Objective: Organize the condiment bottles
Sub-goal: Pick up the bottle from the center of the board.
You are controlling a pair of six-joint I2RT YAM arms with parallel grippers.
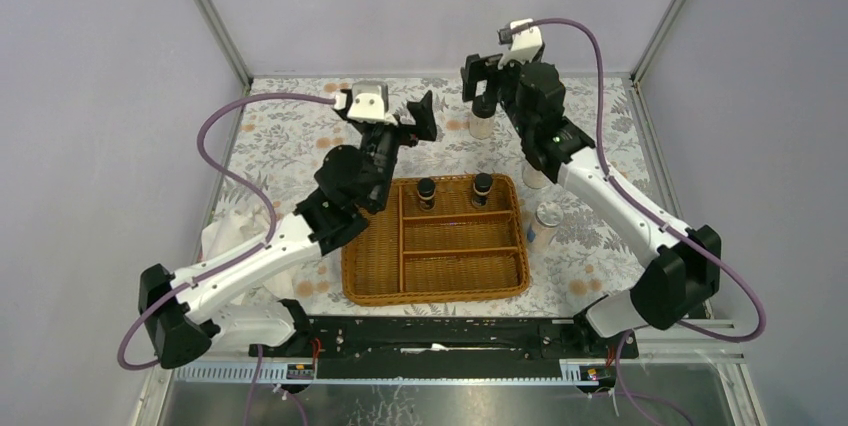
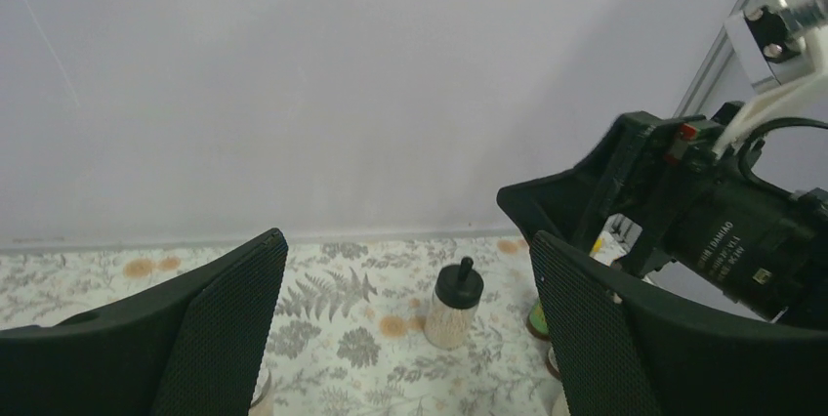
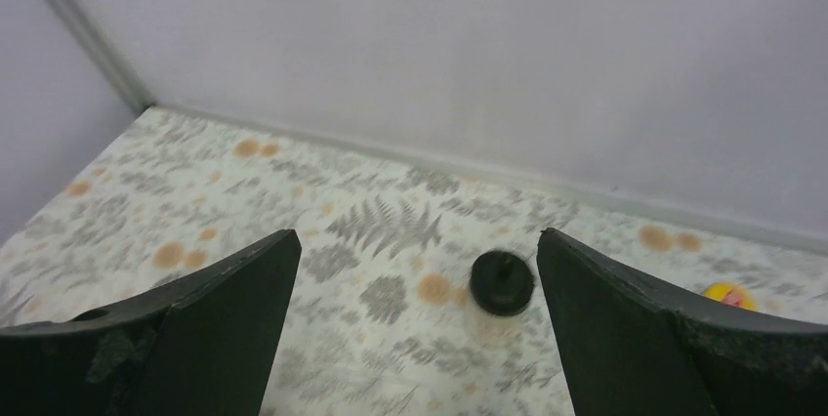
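Standing upright in the far compartment of the basket [image 1: 372,246] are two dark jars, one left [image 1: 426,192] and one right [image 1: 482,187], each round with a black cap. A cream jar [image 1: 482,124] stands on the table beyond the basket's far edge. In the left wrist view it is a pale cylinder with a black lid and a small knob on top. From the right wrist view only its round lid [image 3: 502,282] shows. To the right of that lid lies a yellow cap [image 3: 727,294], cut off by the finger. A silver-lidded shaker [image 1: 548,216] stands just right of the basket.

The basket is brown woven wicker, rectangular, with one long compartment on the left and three stacked on the right.

The left gripper [image 1: 422,118] hangs over the table beyond the basket's far-left corner, jaws spread, nothing between them. The right gripper [image 1: 483,84] hangs above the cream jar, also released and empty. The fingers [image 2: 225,328] are black with textured inner faces.

The tablecloth [image 1: 290,141] carries grey fern prints and orange spots. Plain pale lilac walls [image 1: 420,6] with metal corner posts enclose the cell.
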